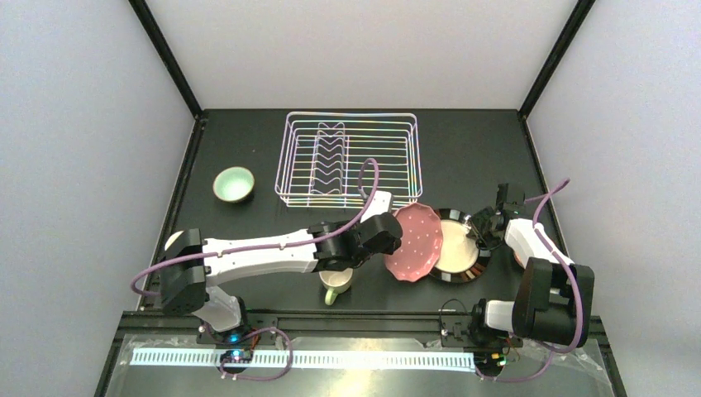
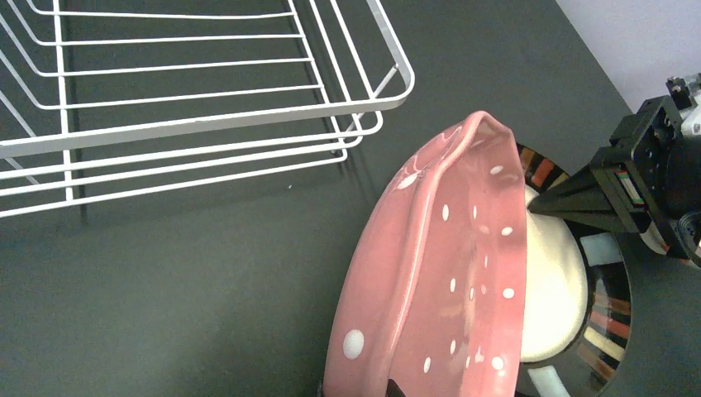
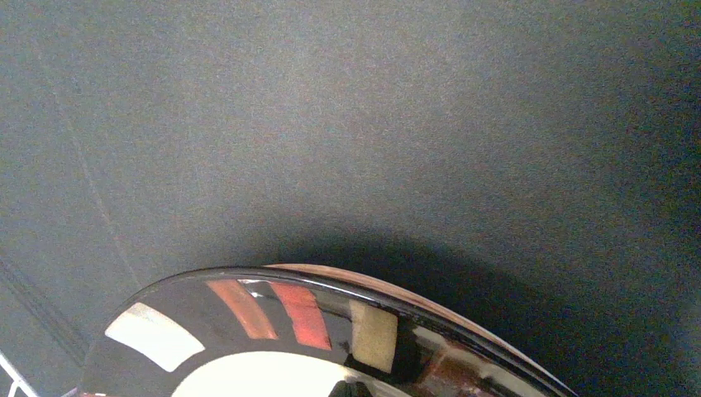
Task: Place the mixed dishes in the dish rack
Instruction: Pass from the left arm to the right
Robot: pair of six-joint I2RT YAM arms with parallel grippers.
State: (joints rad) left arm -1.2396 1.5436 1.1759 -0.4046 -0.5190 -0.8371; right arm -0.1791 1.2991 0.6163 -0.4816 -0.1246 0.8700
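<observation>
Jaws of the left gripper [image 1: 393, 240] stand narrowly apart, pinched on the near rim of the pink dotted plate [image 1: 417, 240], while the right gripper [image 2: 546, 203] has its jaws closed tight together with nothing between them, its pointed tip resting against the cream centre of the dark-rimmed plate [image 1: 460, 251]. Everything sits on a dark table [image 1: 471, 157]. At the far middle of it stands the dish rack [image 1: 350, 114], a white wire basket with a row of zigzag prongs running front to back inside; its near right corner shows in the left wrist view, just beyond the held plate. Near and to the right of the rack lies the dark-rimmed plate, flat on the table, its black rim broken by orange and cream blocks that fill the bottom of the right wrist view. The pink dotted plate is tipped up steeply on edge, its white-spotted face turned toward the right arm, its far side overlapping the left part of the dark-rimmed plate; whether its lower edge touches that plate I cannot tell. Left of the rack and well apart from it, the pale-green bowl [image 1: 234, 184] sits upright on the table. Near the front edge, a cream mug [image 1: 335, 285] stands partly hidden under the wrist of the left arm [image 1: 256, 252], its handle pointing toward the arm bases
</observation>
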